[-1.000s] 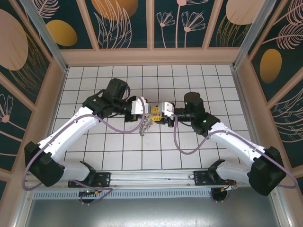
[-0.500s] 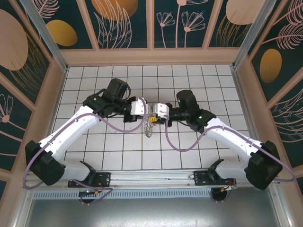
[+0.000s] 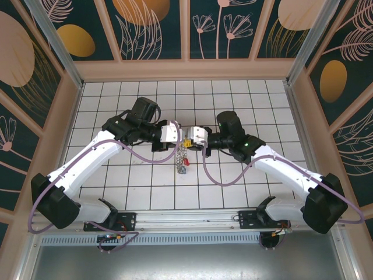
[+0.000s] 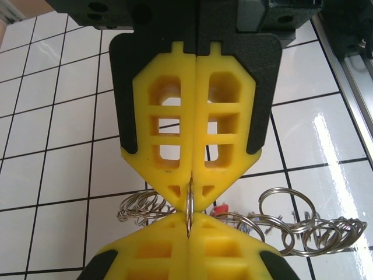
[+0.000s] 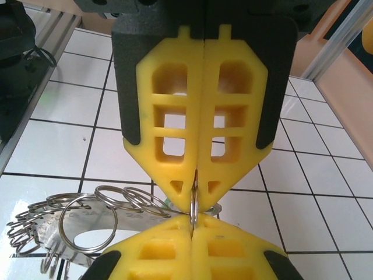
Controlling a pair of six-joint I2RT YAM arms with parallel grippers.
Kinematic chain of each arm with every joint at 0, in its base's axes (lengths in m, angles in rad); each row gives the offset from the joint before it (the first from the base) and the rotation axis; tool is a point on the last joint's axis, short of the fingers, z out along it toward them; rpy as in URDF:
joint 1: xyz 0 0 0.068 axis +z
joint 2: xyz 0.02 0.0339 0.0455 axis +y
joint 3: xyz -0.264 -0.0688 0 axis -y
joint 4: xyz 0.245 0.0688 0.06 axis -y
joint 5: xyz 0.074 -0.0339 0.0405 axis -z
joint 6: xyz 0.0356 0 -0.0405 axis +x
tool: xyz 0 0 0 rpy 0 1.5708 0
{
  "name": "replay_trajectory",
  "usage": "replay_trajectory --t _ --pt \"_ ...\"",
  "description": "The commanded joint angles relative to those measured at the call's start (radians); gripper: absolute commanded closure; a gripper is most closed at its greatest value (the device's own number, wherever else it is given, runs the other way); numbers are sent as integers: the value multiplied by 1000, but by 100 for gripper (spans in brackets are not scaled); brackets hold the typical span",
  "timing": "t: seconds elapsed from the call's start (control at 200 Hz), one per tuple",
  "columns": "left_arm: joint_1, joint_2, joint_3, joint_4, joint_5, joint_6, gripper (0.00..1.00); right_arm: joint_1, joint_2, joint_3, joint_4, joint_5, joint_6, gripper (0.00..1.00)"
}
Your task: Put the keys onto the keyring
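White tiled table (image 3: 245,99) sat inside a booth of dark teal wall panels (image 3: 145,26) printed with pale leaves and flowers, with an aluminium rail (image 3: 186,220) along the near edge. Both arms met over the middle tiles.

Left gripper (image 4: 191,195) was fully closed, yellow pads flat together, pinching one thin wire loop of the keyring (image 4: 317,236) at its tips. Right gripper (image 5: 196,184) was clamped just as tight on that same loop from the opposite side, its tips nearly touching the left one's.

Rest of the keyring, a chain of overlapping silvery rings, hung below the tips toward the table; could not tell if it touched the tiles. Red key (image 3: 187,161) showed beside the hanging chain from above. A darker bit at the chain's lower end was too small to identify, and the other keys could not be made out.

Pinched loop was mostly hidden between the pads. Both wrist views cut the opposing fingers off at the bottom edge.
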Motion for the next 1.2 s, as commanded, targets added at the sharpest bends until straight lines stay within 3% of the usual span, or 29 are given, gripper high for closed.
replay_trajectory --t 0.0,0.05,0.11,0.205,0.25,0.36,0.621,0.781,0.821,0.896,1.196 --pt "-1 -48 -40 111 23 -37 93 -8 -37 -33 154 -68 71 100" --pt "0 -74 -74 156 24 -49 83 -24 -66 -77 271 -93 154 100" --pt "1 -102 -115 211 25 -66 79 -41 -90 -124 392 -110 245 100" --pt "4 -116 -142 264 29 -93 78 -50 -117 -193 554 -146 344 100" --pt "4 -112 -141 267 42 -93 83 -51 -123 -217 608 -143 379 100" --pt "4 -102 -135 282 62 -115 87 -46 -122 -227 634 -148 405 100" --pt "4 -132 -157 409 89 -190 83 -33 -100 -257 742 -117 469 100" --pt "4 -165 -189 506 111 -253 73 -12 -87 -277 788 -77 485 100" --pt "4 -167 -190 501 113 -246 78 -12 -89 -292 823 -65 505 100" --pt "4 -166 -179 449 112 -205 100 -12 -95 -311 878 -43 540 100" --pt "4 -183 -247 468 56 -162 100 -21 -99 -386 1123 28 706 100"
